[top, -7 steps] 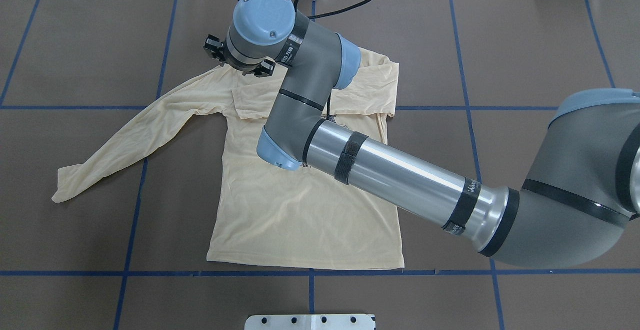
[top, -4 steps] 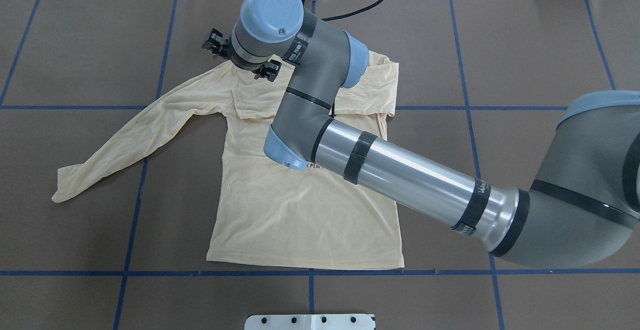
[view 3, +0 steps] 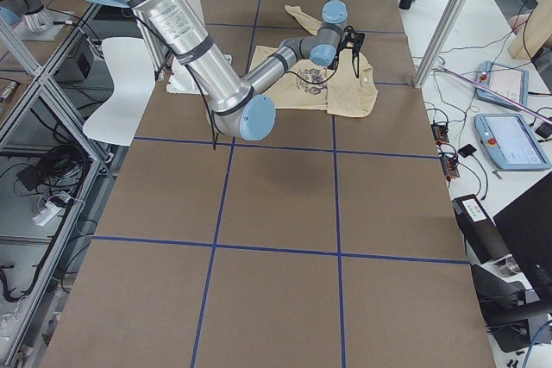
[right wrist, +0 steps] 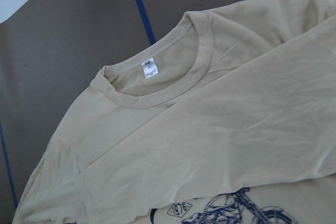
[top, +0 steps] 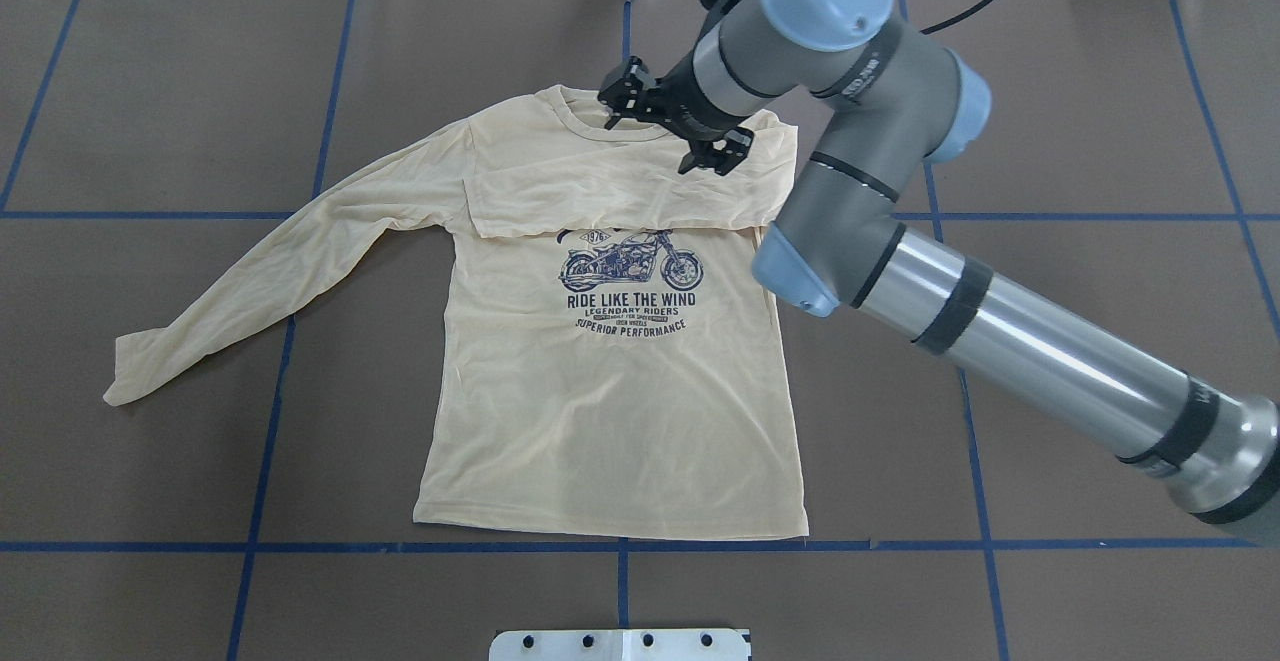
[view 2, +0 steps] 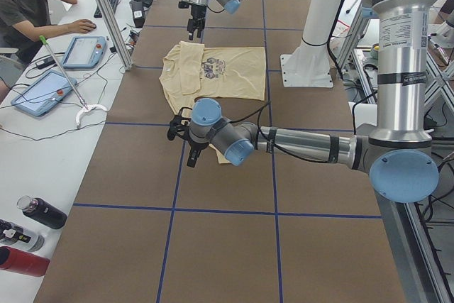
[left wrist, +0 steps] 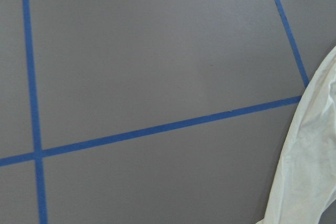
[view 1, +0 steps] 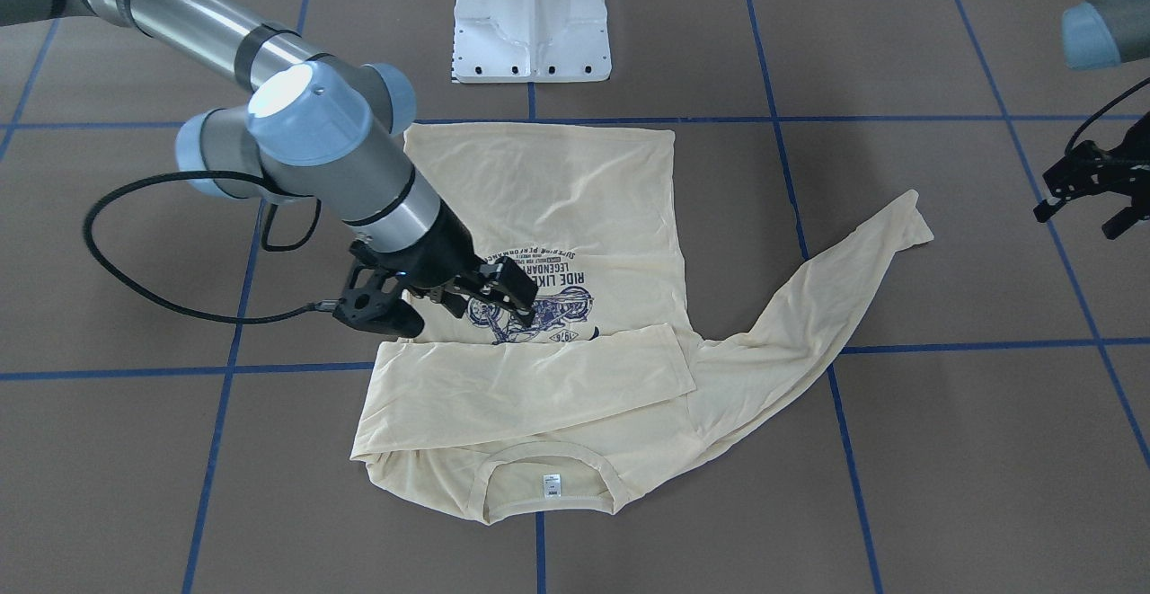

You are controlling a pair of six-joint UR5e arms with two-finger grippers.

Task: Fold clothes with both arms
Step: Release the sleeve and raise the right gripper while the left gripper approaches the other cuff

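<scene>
The pale yellow T-shirt [top: 610, 411] lies flat on the brown tabletop [top: 150, 91], with its motorcycle print [top: 630, 266] facing up. One sleeve [top: 600, 191] is folded across the chest, between the collar [right wrist: 207, 45] and the print. The other sleeve [top: 270, 271] stretches out over the tabletop toward the robot's left. The right fingers [top: 718, 153] are spread apart and hold nothing. They hang above the folded sleeve, with the collar and its small white label [right wrist: 150, 68] just beyond them and the print on their near side. The left fingers [view 1: 1060, 191] are well apart from the body of the T-shirt, out past the cuff of the stretched sleeve. They also look spread and empty. Under them the left wrist view shows bare tabletop, blue tape lines [left wrist: 157, 127] and an edge of the cloth.
</scene>
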